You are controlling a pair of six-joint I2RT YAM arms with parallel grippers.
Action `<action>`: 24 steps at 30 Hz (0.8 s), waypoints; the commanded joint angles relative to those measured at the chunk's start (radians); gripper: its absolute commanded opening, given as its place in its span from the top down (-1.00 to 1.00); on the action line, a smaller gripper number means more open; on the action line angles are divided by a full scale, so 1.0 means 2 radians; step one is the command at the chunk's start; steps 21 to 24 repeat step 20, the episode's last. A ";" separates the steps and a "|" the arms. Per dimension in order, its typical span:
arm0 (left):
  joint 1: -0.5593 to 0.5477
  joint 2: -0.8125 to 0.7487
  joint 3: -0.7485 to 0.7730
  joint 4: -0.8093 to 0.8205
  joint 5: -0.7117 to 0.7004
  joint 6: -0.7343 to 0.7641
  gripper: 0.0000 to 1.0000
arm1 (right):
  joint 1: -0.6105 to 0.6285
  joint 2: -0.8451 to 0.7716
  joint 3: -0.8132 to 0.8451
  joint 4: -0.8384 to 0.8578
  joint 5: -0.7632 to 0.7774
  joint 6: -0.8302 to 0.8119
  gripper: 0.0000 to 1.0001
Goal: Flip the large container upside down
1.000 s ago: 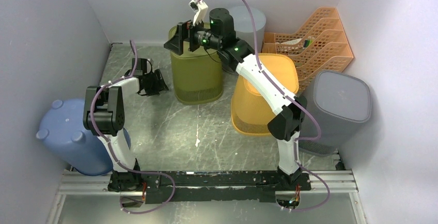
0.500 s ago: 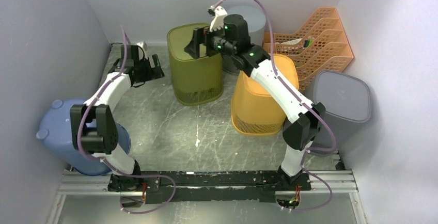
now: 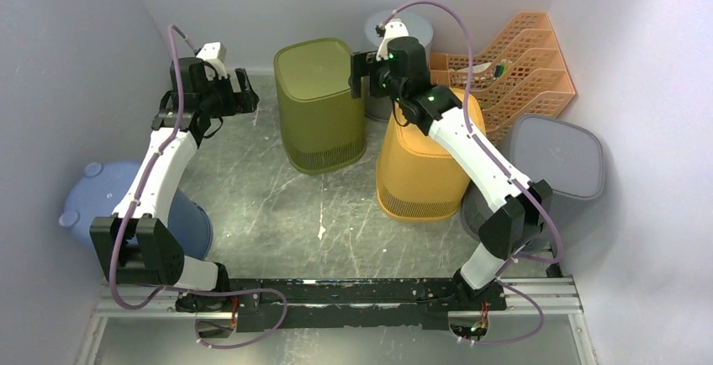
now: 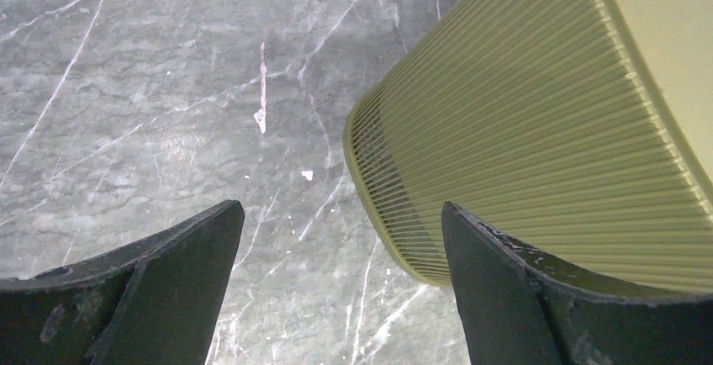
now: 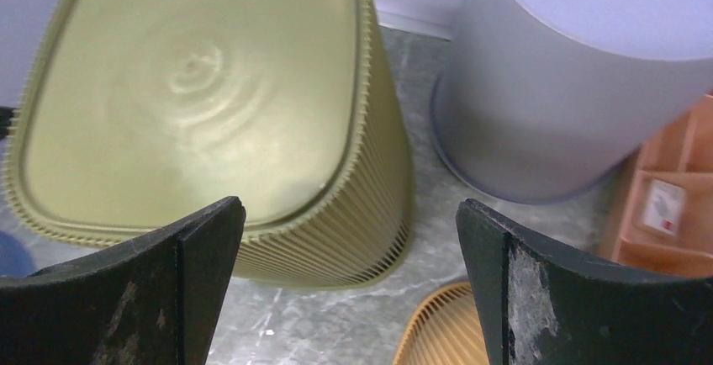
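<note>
The marbled table point(image 3: 269, 205) carries the olive container point(image 3: 319, 100), closed base up, rim down on the stone. The orange basket point(image 3: 425, 163) sits just right of it. Left gripper point(image 3: 235, 94) hovers off its left side, fingers spread and empty. Right gripper point(image 3: 363, 72) hangs by its upper right corner, also spread, holding nothing.

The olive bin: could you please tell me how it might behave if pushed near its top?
The olive bin looks like thin ribbed plastic, so probably light. It stands tall, so a high push may tip it. Its glossy top seems slippery.
</note>
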 commanded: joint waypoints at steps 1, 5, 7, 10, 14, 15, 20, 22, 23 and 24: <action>-0.006 -0.023 0.019 -0.010 0.015 0.018 -0.99 | 0.023 -0.009 0.008 -0.021 0.116 -0.029 -1.00; -0.008 -0.035 0.018 -0.009 0.027 0.018 -0.99 | 0.037 -0.032 -0.015 0.001 0.143 -0.037 -1.00; -0.009 -0.039 0.019 -0.011 0.026 0.019 -0.99 | 0.039 -0.045 -0.022 0.012 0.144 -0.037 -1.00; -0.010 -0.043 0.020 -0.011 0.023 0.020 -0.99 | 0.040 -0.064 -0.029 0.028 0.146 -0.037 -1.00; -0.010 -0.043 0.024 -0.013 0.024 0.019 -0.98 | 0.040 -0.075 -0.032 0.036 0.147 -0.036 -1.00; -0.010 -0.043 0.025 -0.014 0.024 0.018 -0.99 | 0.040 -0.076 -0.030 0.034 0.150 -0.035 -1.00; -0.010 -0.045 0.026 -0.011 0.027 0.017 -0.98 | 0.040 -0.059 -0.007 0.002 0.175 -0.035 -1.00; -0.010 -0.045 0.026 -0.011 0.027 0.017 -0.98 | 0.040 -0.059 -0.007 0.002 0.175 -0.035 -1.00; -0.010 -0.045 0.026 -0.011 0.027 0.017 -0.98 | 0.040 -0.059 -0.007 0.002 0.175 -0.035 -1.00; -0.010 -0.045 0.026 -0.011 0.027 0.017 -0.98 | 0.040 -0.059 -0.007 0.002 0.175 -0.035 -1.00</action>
